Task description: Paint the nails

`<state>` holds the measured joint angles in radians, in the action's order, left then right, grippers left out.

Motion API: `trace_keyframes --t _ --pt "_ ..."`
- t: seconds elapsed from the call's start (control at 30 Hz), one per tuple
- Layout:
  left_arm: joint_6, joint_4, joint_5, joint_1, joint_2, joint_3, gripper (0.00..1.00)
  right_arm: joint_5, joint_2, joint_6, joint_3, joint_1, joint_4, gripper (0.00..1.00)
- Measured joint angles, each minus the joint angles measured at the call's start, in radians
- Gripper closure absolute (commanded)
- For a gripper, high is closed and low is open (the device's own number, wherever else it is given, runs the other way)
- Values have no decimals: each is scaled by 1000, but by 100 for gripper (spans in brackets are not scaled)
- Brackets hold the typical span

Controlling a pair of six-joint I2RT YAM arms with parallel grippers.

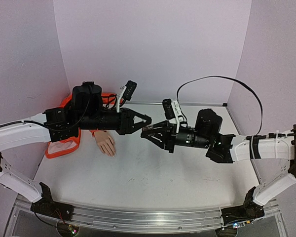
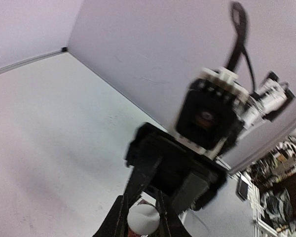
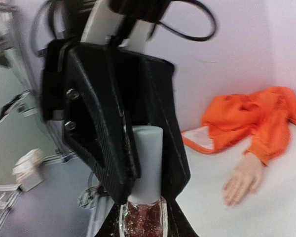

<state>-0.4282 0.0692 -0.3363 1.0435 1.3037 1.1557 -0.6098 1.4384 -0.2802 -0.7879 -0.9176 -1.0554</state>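
**Cap twist-off, mid-air**

Left gripper point(image 1: 149, 120) clamps the pale cap point(image 3: 148, 158); right gripper point(image 1: 145, 132) pinches the bottle point(image 3: 142, 217). Best to twist the cap squarely on its axis, with the bottle steady. Nails point(image 3: 231, 198) lie on the table point(image 1: 153, 173) near the left arm point(image 1: 19, 134), well apart.

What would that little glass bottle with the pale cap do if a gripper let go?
The small glass bottle of glittery reddish polish looks hard, so it might crack. Its round pale cap suggests it could roll. Smooth glass probably feels slippery.
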Motion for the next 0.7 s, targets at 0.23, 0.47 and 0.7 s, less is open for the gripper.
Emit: trace_keyframes --t 0.23,0.47,0.7 --pt "-75 -17 148 -8 40 -4 99 713 -34 213 -2 -184 125 100" --pt "-89 -17 164 -10 76 23 92 694 -35 315 0 -158 139 100" --pt "-88 -2 103 -6 76 24 44 546 -60 320 30 -127 139 100"
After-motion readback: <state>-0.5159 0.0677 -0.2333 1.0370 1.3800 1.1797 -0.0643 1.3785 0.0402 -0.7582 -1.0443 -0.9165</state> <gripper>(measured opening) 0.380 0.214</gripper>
